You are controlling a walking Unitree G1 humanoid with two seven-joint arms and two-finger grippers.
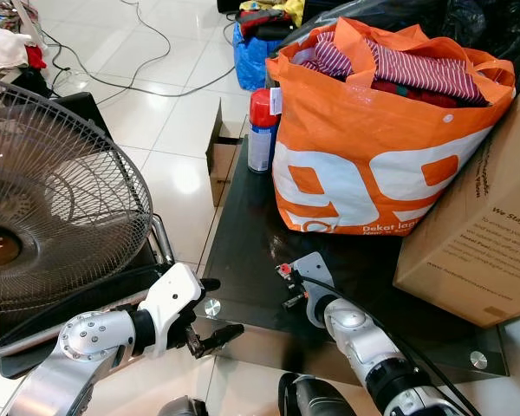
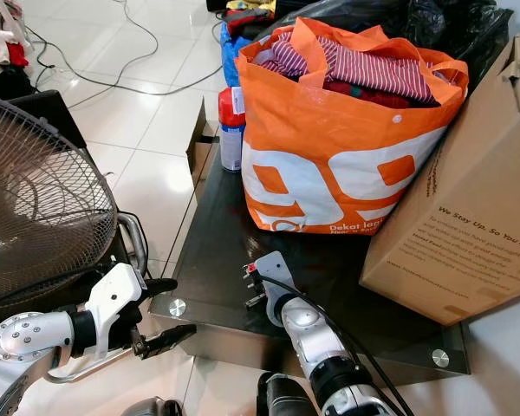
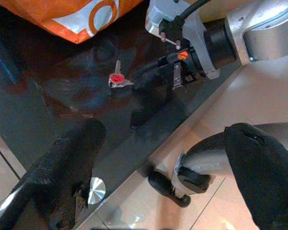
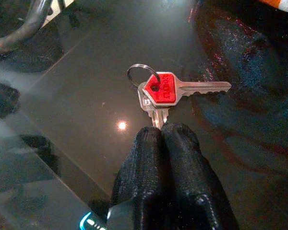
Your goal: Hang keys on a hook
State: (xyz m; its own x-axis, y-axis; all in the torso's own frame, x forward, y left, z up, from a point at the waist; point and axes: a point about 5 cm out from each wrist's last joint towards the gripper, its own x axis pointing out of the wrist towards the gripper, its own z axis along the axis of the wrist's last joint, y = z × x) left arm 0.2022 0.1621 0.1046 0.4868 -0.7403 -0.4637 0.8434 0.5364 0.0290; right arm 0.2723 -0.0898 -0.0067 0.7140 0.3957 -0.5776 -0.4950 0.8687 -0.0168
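Keys (image 4: 159, 94) lie flat on the dark glass table (image 4: 81, 96), and in my right wrist view I see two of them on one metal ring, the upper one with a red head. My right gripper (image 4: 162, 128) has its two black fingers pressed together, tips down on the blade of the lower key; whether that blade is pinched between them I cannot tell.

From the left wrist view I see the keys small and red on the glass, just ahead of the right arm's wrist (image 3: 201, 38). My left gripper (image 3: 173, 158) has its fingers spread wide, one over the table's front edge and the other off it, above the pale floor tiles (image 3: 240, 96).

From the left eye view, the right gripper (image 1: 288, 286) sits on the near part of the table, in front of an orange shopping bag (image 1: 373, 165) stuffed with striped cloth. A cardboard box (image 1: 485, 234) stands to the right of the bag and a spray can with a red cap (image 1: 262, 130) to its left. The left gripper (image 1: 215, 312) hangs at the table's near left corner, beside a standing fan (image 1: 52, 191).

The right eye view gives me the same layout, slightly shifted.
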